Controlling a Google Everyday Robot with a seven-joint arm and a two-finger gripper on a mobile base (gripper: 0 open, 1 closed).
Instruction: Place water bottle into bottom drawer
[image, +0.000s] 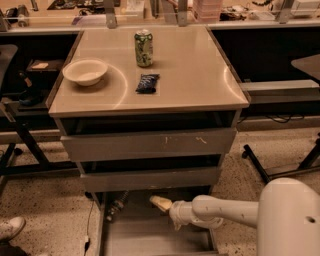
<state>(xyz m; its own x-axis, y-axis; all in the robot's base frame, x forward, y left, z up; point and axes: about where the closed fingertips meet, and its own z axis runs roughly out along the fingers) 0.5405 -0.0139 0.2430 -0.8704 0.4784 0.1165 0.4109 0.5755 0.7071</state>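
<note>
The water bottle (117, 204), clear and crinkly, lies at the back left of the open bottom drawer (150, 237), partly under the drawer above. My gripper (160, 202) reaches in from the right on a white arm. It sits low over the drawer's back part, just right of the bottle and apart from it. The drawer's flat grey floor shows in front of the gripper.
On the table top stand a green soda can (143, 48), a white bowl (85, 71) and a dark snack bag (147, 83). Two upper grey drawers (150, 144) overhang the bottom one. A shoe (11, 228) is at the lower left, and chair legs (260, 165) at the right.
</note>
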